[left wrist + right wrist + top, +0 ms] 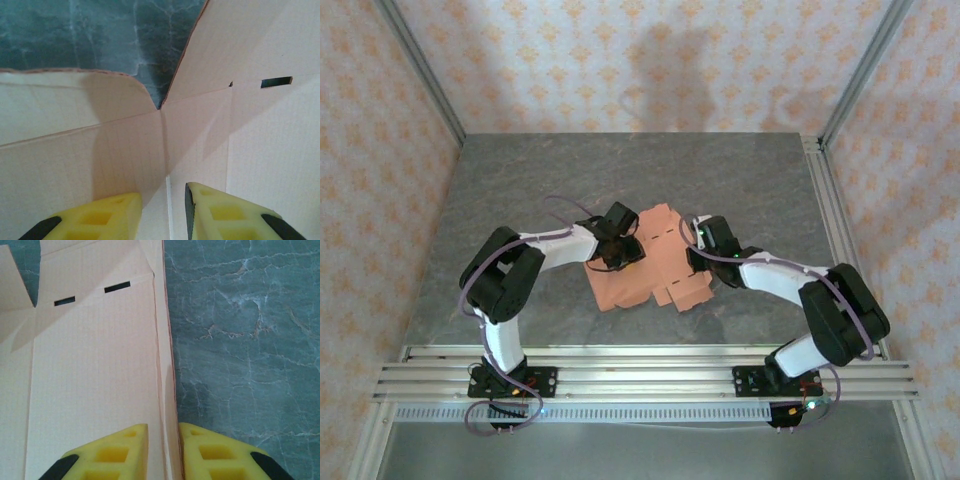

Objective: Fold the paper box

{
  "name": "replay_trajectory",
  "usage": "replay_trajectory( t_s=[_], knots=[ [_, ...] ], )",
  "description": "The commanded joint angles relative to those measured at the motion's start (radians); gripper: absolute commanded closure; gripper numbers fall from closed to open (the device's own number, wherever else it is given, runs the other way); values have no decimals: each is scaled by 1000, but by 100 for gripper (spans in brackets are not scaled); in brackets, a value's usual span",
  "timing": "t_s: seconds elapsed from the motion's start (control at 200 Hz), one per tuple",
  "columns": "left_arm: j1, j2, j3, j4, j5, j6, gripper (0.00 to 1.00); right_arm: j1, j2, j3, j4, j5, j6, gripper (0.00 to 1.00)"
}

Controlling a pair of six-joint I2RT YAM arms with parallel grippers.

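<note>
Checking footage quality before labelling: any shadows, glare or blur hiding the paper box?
Top external: even light, no glare, a soft shadow on the back wall; the paper box reads clearly. Left wrist: a shadow darkens the box around its notch. Right wrist: sharp, evenly lit box and table.

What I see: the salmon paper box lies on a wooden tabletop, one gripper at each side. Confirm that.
No: the tabletop is grey marbled, not wooden, per the top external view. The paper box lies on it, left gripper and right gripper at its sides.
</note>
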Motion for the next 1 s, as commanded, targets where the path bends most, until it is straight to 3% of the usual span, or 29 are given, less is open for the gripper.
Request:
replay_trajectory(
  t_s=[0.0, 0.17, 0.355, 0.45, 0.566, 0.791, 0.996],
  knots=[
    [-4, 75, -18, -104, -61, 1, 67, -6, -33, -18, 50, -11, 19, 81],
    [-4, 67, -14, -112, -69, 2, 67, -6, -26, -2, 22, 1, -10, 100],
    [-4, -16, -30, -106, -108, 5, 62, 8, -7, 12, 20, 25, -26, 100],
    [-4, -100, -27, -150, -188, 32, 60, 49, -2, 27, 14, 113, -36, 100],
    [18, -203, -23, -231, -275, 56, 50, 105, 15, 46, 19, 247, -51, 100],
    [130, -349, -82, -278, -268, 84, 33, 215, 107, 121, 4, 498, -94, 100],
    [180, -435, -121, -311, -268, 101, 27, 326, 255, 225, -38, 686, -163, 100]
  ],
)
